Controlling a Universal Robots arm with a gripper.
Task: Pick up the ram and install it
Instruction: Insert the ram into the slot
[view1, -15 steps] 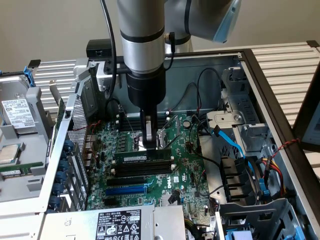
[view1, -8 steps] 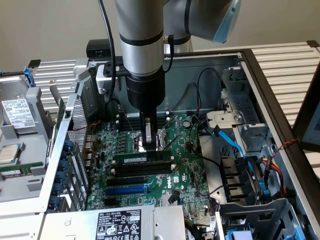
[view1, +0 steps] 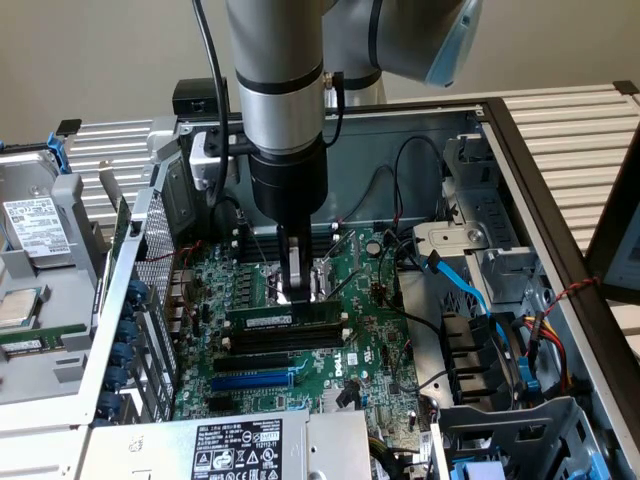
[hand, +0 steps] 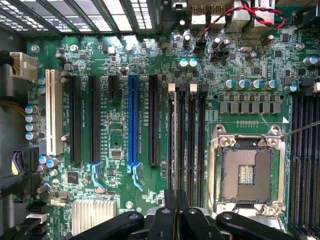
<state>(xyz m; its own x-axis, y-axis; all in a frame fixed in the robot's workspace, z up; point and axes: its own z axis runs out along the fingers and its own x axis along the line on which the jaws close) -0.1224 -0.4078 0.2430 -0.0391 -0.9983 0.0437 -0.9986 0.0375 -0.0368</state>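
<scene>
The ram (view1: 285, 317) is a green stick with a white label. It stands on edge in one of the black memory slots (hand: 192, 145) of the motherboard, inside the open computer case. My gripper (view1: 296, 296) comes straight down onto the ram's top edge near its middle, with the fingers pressed together on it. In the wrist view the black fingertips (hand: 170, 210) meet over the row of memory slots, beside the bare processor socket (hand: 245, 170). I cannot tell whether the slot's end clips have latched.
Toward the exterior view's bottom from the ram lie bare black slots and the blue expansion slot (view1: 250, 381). Blue and black cables (view1: 470, 290) and drive bays crowd the exterior view's right. The power supply (view1: 235, 450) sits at the front and a hard drive (view1: 35, 230) outside the case on the left.
</scene>
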